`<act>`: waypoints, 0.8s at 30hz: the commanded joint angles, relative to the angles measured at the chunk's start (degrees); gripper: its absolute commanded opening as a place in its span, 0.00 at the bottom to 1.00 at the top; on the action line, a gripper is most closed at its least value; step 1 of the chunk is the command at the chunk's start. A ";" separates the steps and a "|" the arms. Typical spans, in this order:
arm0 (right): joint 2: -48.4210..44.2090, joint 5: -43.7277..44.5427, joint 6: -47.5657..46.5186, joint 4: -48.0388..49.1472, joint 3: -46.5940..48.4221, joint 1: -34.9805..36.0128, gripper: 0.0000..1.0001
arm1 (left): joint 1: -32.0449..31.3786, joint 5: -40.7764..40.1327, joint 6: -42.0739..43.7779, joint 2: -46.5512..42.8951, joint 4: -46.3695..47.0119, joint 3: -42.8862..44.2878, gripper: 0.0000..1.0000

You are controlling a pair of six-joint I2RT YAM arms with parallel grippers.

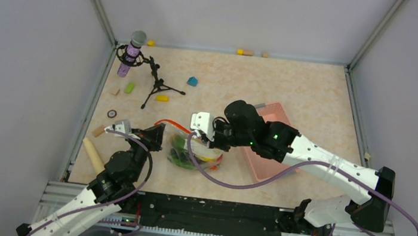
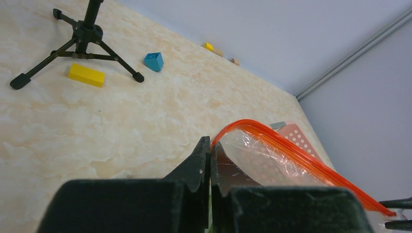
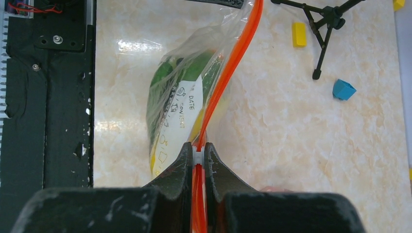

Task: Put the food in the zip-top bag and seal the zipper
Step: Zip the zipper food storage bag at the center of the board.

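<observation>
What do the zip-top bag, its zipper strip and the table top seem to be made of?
The zip-top bag: thin clear plastic film, glossy; it crinkles, catches highlights and is see-through. The zipper: thicker orange-red plastic, smooth, likely flexible since it bends in a curve. The table top: beige marbled pattern with a slight sheen, perhaps laminate or stone; the look leaves it open.

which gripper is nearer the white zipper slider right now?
Right. The right gripper pinches the slider itself; the left gripper clamps the bag at the far end of the zipper.
</observation>
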 commanded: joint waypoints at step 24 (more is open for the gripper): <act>-2.64 1.23 -0.79 -2.26 0.24 0.15 0.00 | 0.65 -10.96 -2.59 -0.20 -3.29 2.56 0.00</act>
